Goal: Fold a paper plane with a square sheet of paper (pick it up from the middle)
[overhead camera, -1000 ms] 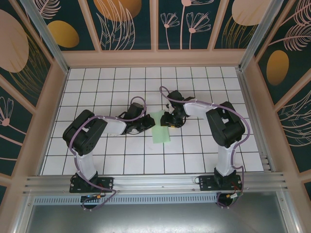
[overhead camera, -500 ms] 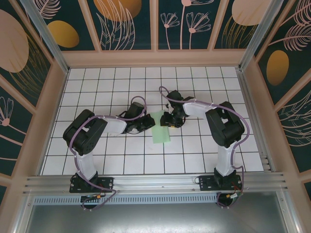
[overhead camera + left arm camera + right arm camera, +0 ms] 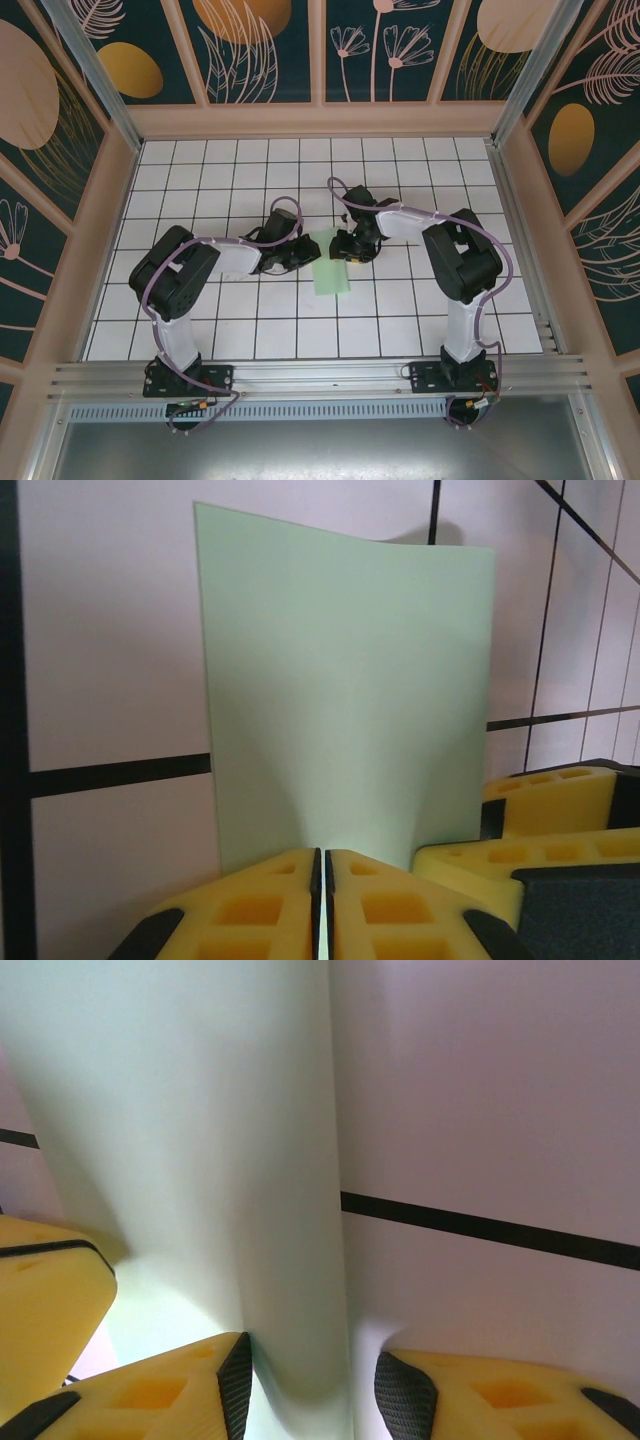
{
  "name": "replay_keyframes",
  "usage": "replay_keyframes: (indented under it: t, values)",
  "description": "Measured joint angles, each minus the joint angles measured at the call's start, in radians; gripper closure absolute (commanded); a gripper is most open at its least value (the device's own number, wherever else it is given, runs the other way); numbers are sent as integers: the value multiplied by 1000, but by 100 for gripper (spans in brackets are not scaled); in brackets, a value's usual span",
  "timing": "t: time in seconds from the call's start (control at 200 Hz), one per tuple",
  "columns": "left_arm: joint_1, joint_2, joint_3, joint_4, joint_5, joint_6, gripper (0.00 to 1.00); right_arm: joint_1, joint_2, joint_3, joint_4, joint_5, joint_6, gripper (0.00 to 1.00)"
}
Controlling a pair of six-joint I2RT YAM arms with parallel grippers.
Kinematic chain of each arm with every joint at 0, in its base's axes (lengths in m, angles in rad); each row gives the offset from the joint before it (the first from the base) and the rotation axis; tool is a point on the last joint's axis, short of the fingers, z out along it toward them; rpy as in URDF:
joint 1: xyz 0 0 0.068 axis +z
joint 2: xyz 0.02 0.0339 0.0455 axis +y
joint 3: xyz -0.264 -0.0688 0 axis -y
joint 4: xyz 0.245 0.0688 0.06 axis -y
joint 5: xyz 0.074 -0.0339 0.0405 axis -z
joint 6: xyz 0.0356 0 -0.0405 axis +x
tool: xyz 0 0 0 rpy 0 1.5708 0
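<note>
White grid-tiled table [image 3: 200, 330], dark floral panels behind. The square sheet of paper [image 3: 332, 272] is seen mid-table, btwn both grippers. Left gripper [image 3: 321, 865] is closed, w/ the paper's edge apparently pinched. Right gripper [image 3: 312, 1385] is set part-open astride a raised fold, not clamped. Risk: sheet could be skewed or creased off-centre if pulled w/ one side loose.

From above, the left gripper [image 3: 303, 253] and right gripper [image 3: 343, 247] hide parts of the left and right sides of the square sheet of paper [image 3: 331, 276].
</note>
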Motion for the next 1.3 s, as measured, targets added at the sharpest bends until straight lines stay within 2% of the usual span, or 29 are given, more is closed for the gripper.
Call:
replay_keyframes:
  t: [0.645,0.821,0.976,1.301]
  values:
    - [-2,4,-2,-5,19,0,91,7,0,0,0,18,0,52]
    - [-4,13,10,-37,4,0,100,8,0,0,0,20,0,52]
    - [-6,14,11,-43,-4,3,100,10,0,6,-8,22,-1,52]
    - [-6,11,-28,22,-4,8,100,32,-96,-55,66,59,7,43]
